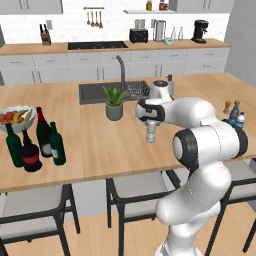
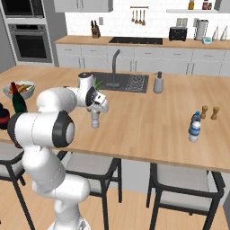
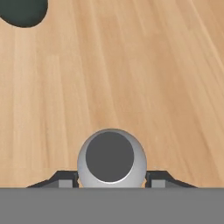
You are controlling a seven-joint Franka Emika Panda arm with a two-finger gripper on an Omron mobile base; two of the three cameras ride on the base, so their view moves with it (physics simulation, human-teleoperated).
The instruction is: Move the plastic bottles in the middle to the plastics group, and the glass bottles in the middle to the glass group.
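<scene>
One plastic bottle [image 3: 110, 159] stands between two fingers [image 3: 65, 178].

Glossy white rounded arm [image 1: 200, 135], dark joint bands, small dark pincer [image 3: 112, 178] tips.

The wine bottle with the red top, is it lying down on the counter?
No, the wine bottle stands upright beside the other dark bottles.

A potted plant [image 1: 114, 103] stands near the sink [image 1: 95, 93]; a fruit bowl [image 1: 16, 118] sits apart.
</scene>
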